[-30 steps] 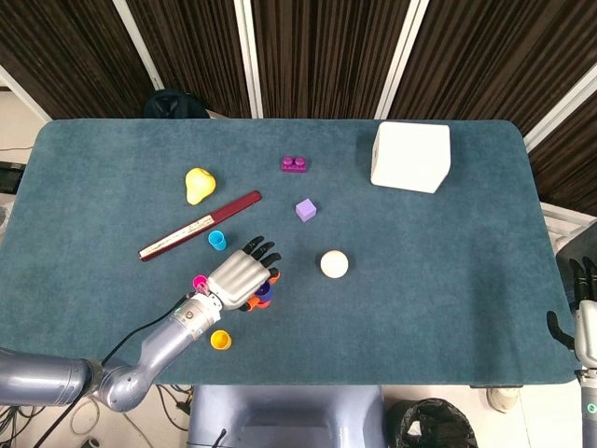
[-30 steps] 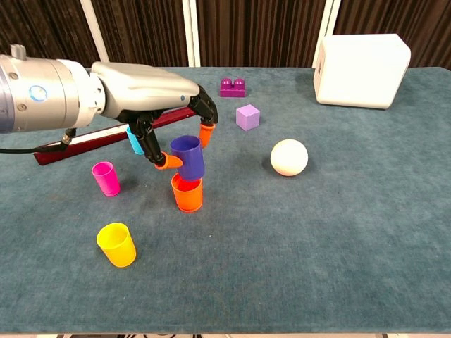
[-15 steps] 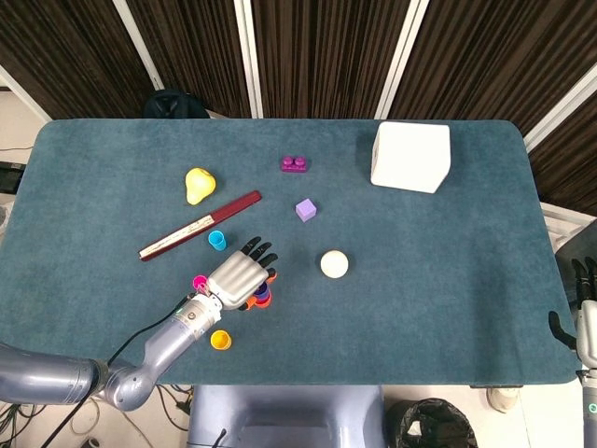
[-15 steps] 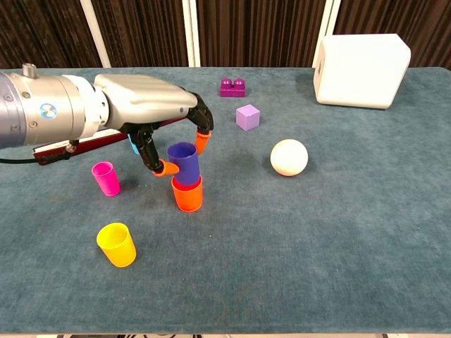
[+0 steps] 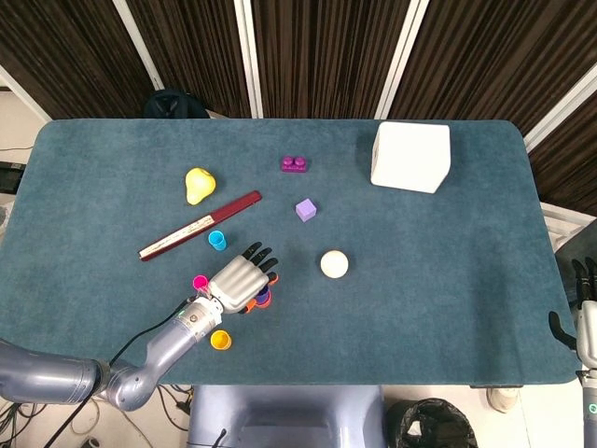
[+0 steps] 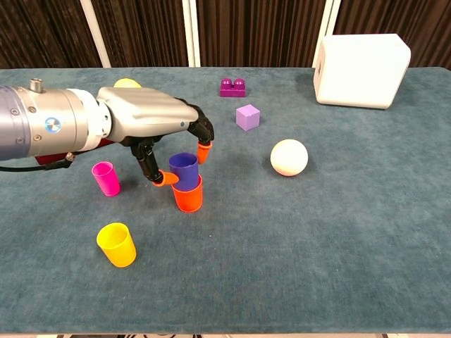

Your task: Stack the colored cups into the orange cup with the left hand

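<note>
- The teal felt tabletop [image 6: 338, 239] is carrying everything, running wide from left to right.
- The white box [image 6: 361, 69] is standing at the far right.
- The left hand [image 6: 151, 120] is reaching in from the left and arching over the cup stack, its orange-tipped fingers [image 6: 204, 151] spread apart around the purple cup [image 6: 186, 170]; the hand is holding the cup.
- The right hand [image 5: 585, 299] is showing only at the right edge of the head view, off the tabletop; too little is in view to tell whether its fingers are released or clenched.
- The dark red ruler [image 5: 200, 225] is lying slantwise at the far left.
- The white ball [image 6: 289, 156] is sitting right of the stack.
- The orange cup [image 6: 187, 196] is standing upright near the middle left, with the purple cup nested inside it and sticking up above its rim.
- The yellow cup [image 6: 117, 244] is standing nearest, left of the stack.
- The pink cup [image 6: 105, 177] is standing upright farther left.
- The blue cup [image 5: 216, 240] is standing by the ruler.
- The yellow pear-shaped toy [image 5: 197, 184] is lying far left.
- The purple cube [image 6: 247, 117] and magenta brick [image 6: 232, 87] are sitting farther back.
</note>
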`<state>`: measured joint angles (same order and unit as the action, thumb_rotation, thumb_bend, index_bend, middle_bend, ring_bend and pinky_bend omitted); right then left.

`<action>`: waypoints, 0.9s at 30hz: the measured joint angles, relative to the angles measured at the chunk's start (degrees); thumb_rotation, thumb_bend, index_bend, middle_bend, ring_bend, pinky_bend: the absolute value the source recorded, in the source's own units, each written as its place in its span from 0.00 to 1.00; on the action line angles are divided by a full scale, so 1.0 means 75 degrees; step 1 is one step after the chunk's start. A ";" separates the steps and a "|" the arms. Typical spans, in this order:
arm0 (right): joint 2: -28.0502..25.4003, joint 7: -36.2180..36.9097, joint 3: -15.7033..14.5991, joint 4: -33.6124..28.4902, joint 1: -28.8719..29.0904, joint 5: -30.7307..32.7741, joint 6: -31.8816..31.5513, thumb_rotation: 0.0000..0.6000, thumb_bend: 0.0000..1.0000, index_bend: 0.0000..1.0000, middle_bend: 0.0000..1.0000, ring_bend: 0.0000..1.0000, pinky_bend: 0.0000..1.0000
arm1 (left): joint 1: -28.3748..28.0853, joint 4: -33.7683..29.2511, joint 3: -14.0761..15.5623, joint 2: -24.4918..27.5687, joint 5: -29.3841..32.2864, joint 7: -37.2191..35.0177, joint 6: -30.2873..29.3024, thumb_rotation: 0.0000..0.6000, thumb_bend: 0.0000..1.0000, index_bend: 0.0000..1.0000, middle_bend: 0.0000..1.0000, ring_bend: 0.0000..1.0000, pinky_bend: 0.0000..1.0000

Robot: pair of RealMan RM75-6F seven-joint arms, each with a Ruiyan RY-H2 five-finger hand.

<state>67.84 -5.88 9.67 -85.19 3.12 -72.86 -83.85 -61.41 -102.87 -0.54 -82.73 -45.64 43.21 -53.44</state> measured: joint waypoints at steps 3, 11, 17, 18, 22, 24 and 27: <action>-0.0012 0.0005 0.0010 -0.0015 -0.0012 0.0004 -0.0028 1.00 0.42 0.04 0.00 0.03 0.01 | -0.0011 -0.0036 0.0034 0.0019 0.0071 0.0083 -0.0073 1.00 0.33 0.16 0.06 0.00 0.00; -0.0033 -0.0002 0.0038 -0.0039 -0.0038 -0.0002 -0.0114 1.00 0.42 0.04 0.00 0.03 0.01 | 0.0008 -0.0166 0.0045 0.0068 0.0017 0.0071 -0.0141 1.00 0.30 0.09 0.06 0.00 0.00; -0.0069 0.0034 0.0063 -0.0064 -0.0067 0.0002 -0.0165 1.00 0.42 0.04 0.00 0.04 0.01 | 0.0229 -0.0450 0.0089 0.0246 -0.0424 -0.0135 -0.0430 1.00 0.29 0.09 0.06 0.00 0.00; -0.0073 0.0036 0.0064 -0.0065 -0.0070 0.0003 -0.0169 1.00 0.42 0.04 0.00 0.04 0.01 | 0.0276 -0.0496 0.0101 0.0288 -0.0512 -0.0173 -0.0489 1.00 0.29 0.09 0.06 0.00 0.00; -0.0078 0.0036 0.0069 -0.0065 -0.0074 0.0003 -0.0177 1.00 0.42 0.04 0.00 0.04 0.01 | 0.0521 -0.0709 0.0188 0.0527 -0.0955 -0.0333 -0.0781 1.00 0.28 0.09 0.06 0.00 0.00; -0.0073 0.0018 0.0060 -0.0068 -0.0071 -0.0013 -0.0176 1.00 0.42 0.04 0.00 0.04 0.01 | 0.0636 -0.0792 0.0237 0.0645 -0.1170 -0.0435 -0.0877 1.00 0.28 0.11 0.07 0.00 0.00; -0.0056 -0.0028 0.0047 -0.0066 -0.0062 -0.0015 -0.0157 1.00 0.42 0.04 0.00 0.03 0.01 | 0.0828 -0.0918 0.0334 0.0870 -0.1556 -0.0688 -0.0969 1.00 0.28 0.16 0.07 0.00 0.00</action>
<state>67.43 -6.09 10.02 -85.68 2.66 -72.97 -85.03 -55.20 -109.75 1.97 -76.21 -57.32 38.05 -60.71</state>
